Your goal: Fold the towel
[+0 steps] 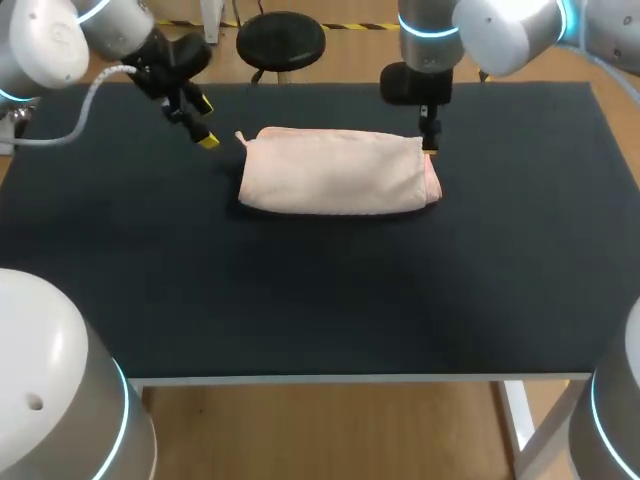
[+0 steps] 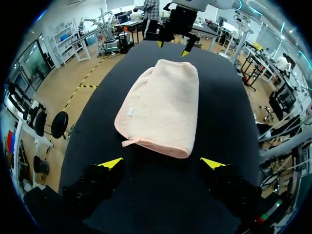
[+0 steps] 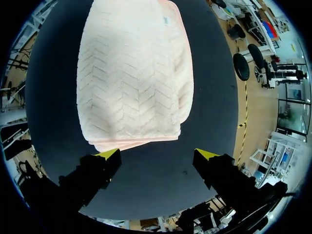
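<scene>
Towel (image 1: 338, 172) sits folded near the desk's (image 1: 300, 290) far edge; left arm (image 1: 55, 45) and right arm (image 1: 500, 35) flank its ends, jaws wide, empty.

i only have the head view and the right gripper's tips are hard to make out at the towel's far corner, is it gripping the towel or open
Observer: Open. In the right wrist view the right gripper has its fingers wide apart with only table between them. The towel lies just ahead.
Operator: is the left one holding anything
Observer: No. The left wrist view shows the left gripper open, with a strip of bare table between its tips and the towel's end.
Operator: anything that tells the two ends apart
Observer: Yes, a small white label sits on top of the towel, nearer the left gripper's end.
</scene>
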